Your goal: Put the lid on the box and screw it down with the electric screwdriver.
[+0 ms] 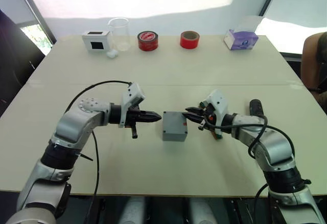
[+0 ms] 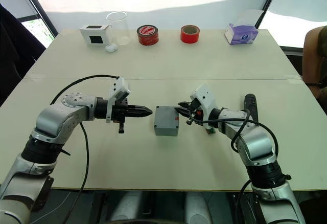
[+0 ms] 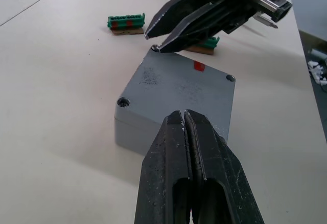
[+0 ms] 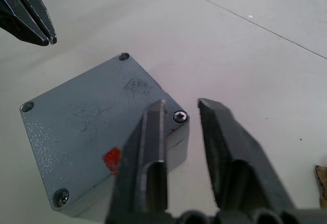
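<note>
Pale matte tabletop [image 1: 153,178] spreads out under my head camera, with a seam running across it past the arms. Nearest me, at the middle, sits the box [image 1: 174,126], a square grey cast-metal block with a speckled finish, and the lid [image 3: 179,83] lies flat on top of it, a small red mark on its face. I see screw heads in two corner holes through my right wrist camera; the other corners I cannot judge. My left gripper [image 1: 157,116] hangs level beside the box's left side, its black fingers pressed together and holding nothing, just apart from the metal. My right gripper [image 1: 189,112] reaches in from the other side with its fingers spread narrowly over one lid corner, the tips at the rim; whether they touch I cannot tell. Two green connector strips [image 3: 126,21] lie close behind that gripper. At my right, the electric screwdriver [image 1: 255,107], a thick black cylinder, lies on the table. Along the far edge stand a white box [image 1: 97,40], a clear beaker [image 1: 119,33], two red tape rolls [image 1: 147,41] and a purple tissue box [image 1: 241,39].
</note>
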